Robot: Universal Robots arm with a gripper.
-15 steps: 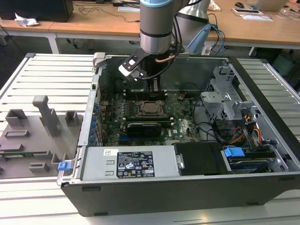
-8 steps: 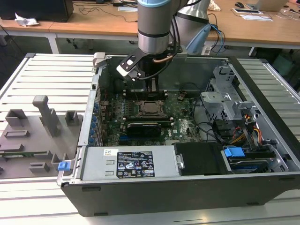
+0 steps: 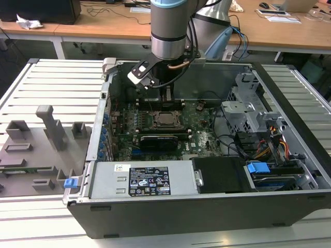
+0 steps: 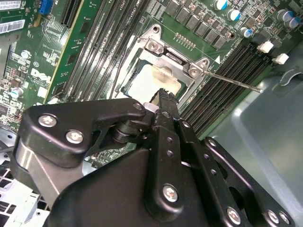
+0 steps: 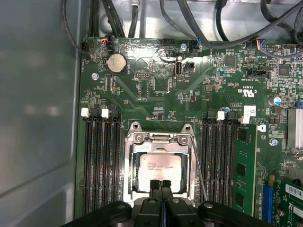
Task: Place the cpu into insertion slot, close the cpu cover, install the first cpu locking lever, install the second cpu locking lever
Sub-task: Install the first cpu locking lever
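The cpu point(image 5: 158, 168) lies flat in the insertion slot point(image 5: 127, 165) on the green board, its dull silver top showing through the window of the cpu cover point(image 5: 158, 138), which lies down over it. A thin metal lever rod point(image 5: 199, 170) slants away from the socket's corner over the memory slots, also seen in the second wrist view as a lever rod point(image 4: 234, 81). My gripper point(image 5: 160, 183) is shut with nothing between its fingers, its tips low over the cpu's edge point(image 4: 151, 80). In the exterior view the gripper point(image 3: 166, 95) hangs just beyond the cpu point(image 3: 166, 119).
Black memory slots point(image 5: 99, 161) flank the socket on both sides. A long black card point(image 3: 158, 140) lies in front of it, then the power supply point(image 3: 142, 181). A drive cage point(image 3: 248, 111) and cables point(image 3: 274, 144) fill the exterior view's right. A grey fixture point(image 3: 36, 150) sits outside the case.
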